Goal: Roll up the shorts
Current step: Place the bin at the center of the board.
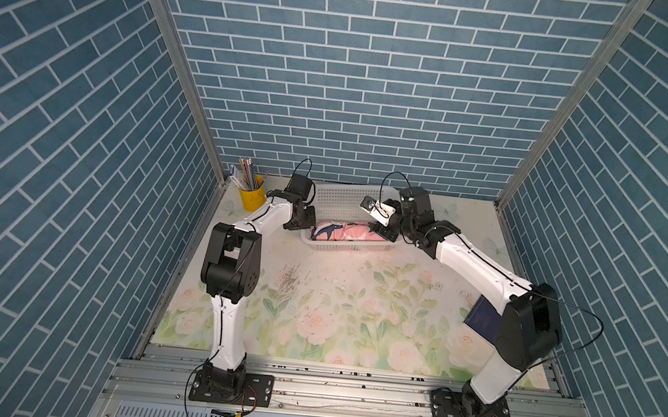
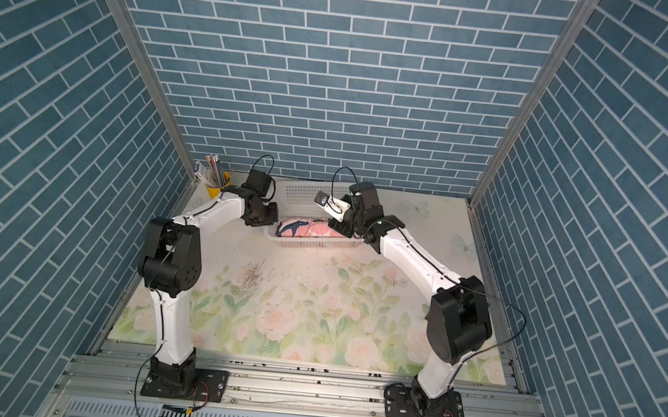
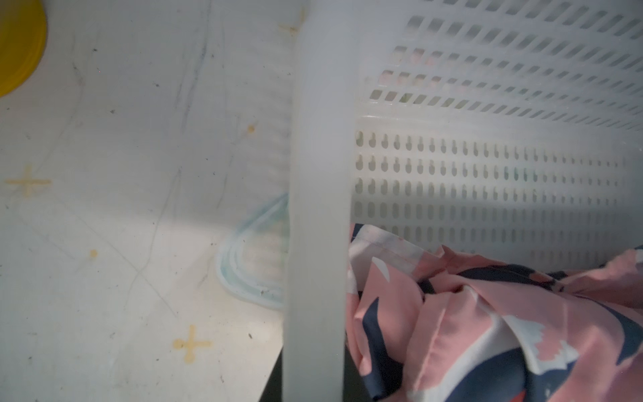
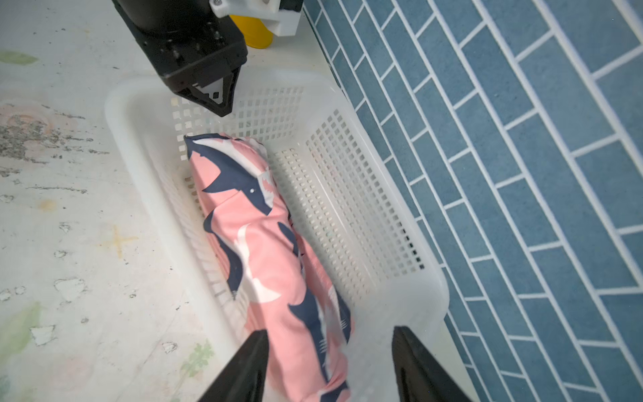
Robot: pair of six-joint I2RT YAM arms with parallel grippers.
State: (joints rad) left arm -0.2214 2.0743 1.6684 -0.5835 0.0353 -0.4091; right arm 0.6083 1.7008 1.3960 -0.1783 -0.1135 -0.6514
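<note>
Already rolled, the shorts (image 4: pixel 264 250) are laid inside the basket (image 4: pixel 400 243), along its near wall. The right claw (image 4: pixel 330 365) is released, with its jaws spread on both sides of the roll's end. The left claw (image 4: pixel 222 109) is clenched on the basket's rim at the opposite end.

— Pictured left and right: white shells, black joints on left arm (image 1: pixel 227 329) and right arm (image 1: pixel 481 269)?

— Correct. Also thin black cables (image 1: pixel 602 327) looping off both, screwed black base plates (image 1: pixel 260 390) near, white camera bracket (image 1: pixel 380 212) far, wedge-shaped black fingers on right gripper (image 4: pixel 328 332).
</note>
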